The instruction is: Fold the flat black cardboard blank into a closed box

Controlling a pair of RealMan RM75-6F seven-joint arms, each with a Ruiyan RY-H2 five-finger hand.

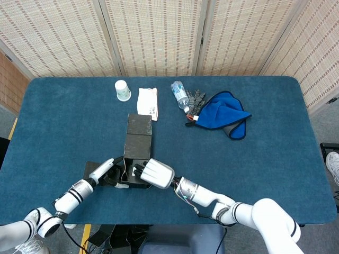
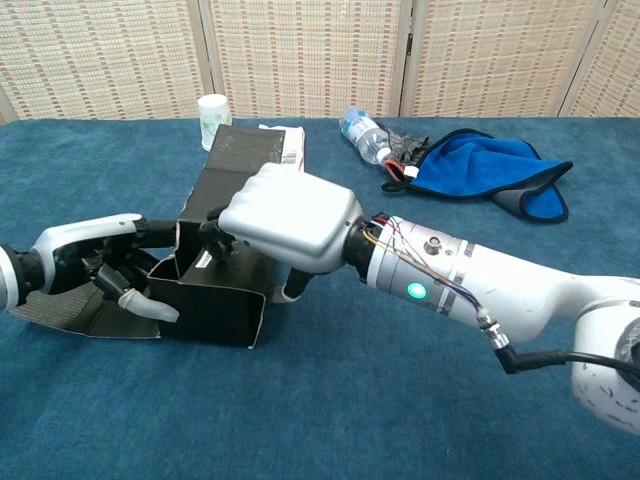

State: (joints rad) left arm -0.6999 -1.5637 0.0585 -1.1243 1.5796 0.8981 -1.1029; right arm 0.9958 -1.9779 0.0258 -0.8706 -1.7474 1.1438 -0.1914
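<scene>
The black cardboard box [image 1: 137,144] lies half folded near the table's front edge, its long body pointing away from me. In the chest view its near face [image 2: 206,306] stands upright and a flat flap [image 2: 66,314] lies on the table at its left. My left hand [image 1: 109,173] [image 2: 92,263] holds the box's left end, fingers against the side wall. My right hand [image 1: 157,173] [image 2: 286,214] sits over the near end, with its fingers curled down onto the labelled flap and its thumb on the right wall. The inside of the box is partly visible.
Along the back stand a white paper cup [image 1: 122,90], a white packet [image 1: 147,101], a lying plastic bottle [image 1: 180,95], dark gloves [image 1: 197,99] and a blue cloth [image 1: 222,114]. The blue table's front edge [image 1: 159,221] runs just below both hands.
</scene>
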